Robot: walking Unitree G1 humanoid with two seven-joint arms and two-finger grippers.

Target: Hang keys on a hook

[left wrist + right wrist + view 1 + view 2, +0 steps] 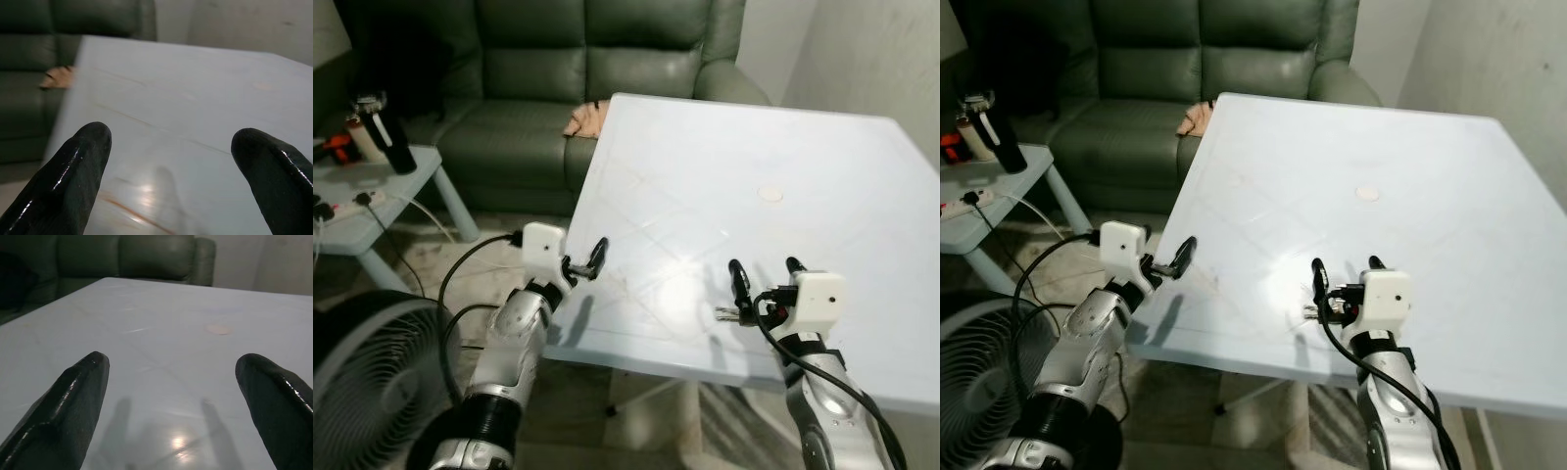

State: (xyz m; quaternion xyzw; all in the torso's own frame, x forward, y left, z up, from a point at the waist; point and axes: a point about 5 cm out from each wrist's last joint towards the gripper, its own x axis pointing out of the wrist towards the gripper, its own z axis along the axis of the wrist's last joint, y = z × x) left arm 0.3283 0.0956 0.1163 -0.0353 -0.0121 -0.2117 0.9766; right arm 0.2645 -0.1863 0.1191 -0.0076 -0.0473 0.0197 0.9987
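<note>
Beside a green sofa (597,59), the pale bench (734,196) bears no keys or hook that can be made out, so the task looks barely begun, with the left claw (585,262) and right claw (764,279) both spread wide and empty above its near edge.

both grippers (left (588,260), right (765,273)) over white table (724,166)
</note>
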